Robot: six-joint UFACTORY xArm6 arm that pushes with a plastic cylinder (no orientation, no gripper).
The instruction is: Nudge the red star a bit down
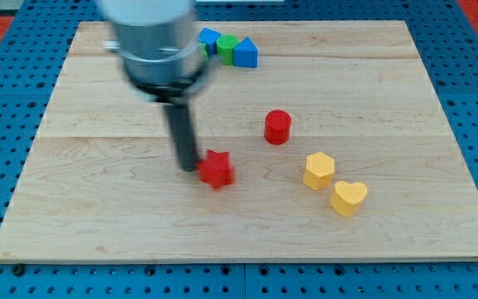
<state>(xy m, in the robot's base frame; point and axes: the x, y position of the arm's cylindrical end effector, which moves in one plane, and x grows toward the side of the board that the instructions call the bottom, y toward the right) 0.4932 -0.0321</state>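
My tip (pixel 188 168) rests on the wooden counter (pixel 98 224) just left of centre frame, touching the upper left edge of the red star (pixel 217 169). The arm carries no pincer, only this dark rod, so there is nothing to open or close. The red star lies near the middle of the frame. A red cylinder (pixel 278 127) stands up and to its right. At lower right sit a yellow hexagon (pixel 319 170) and a yellow heart (pixel 348 198), close together. Blue (pixel 246 54) and green (pixel 226 46) blocks cluster at the upper centre.
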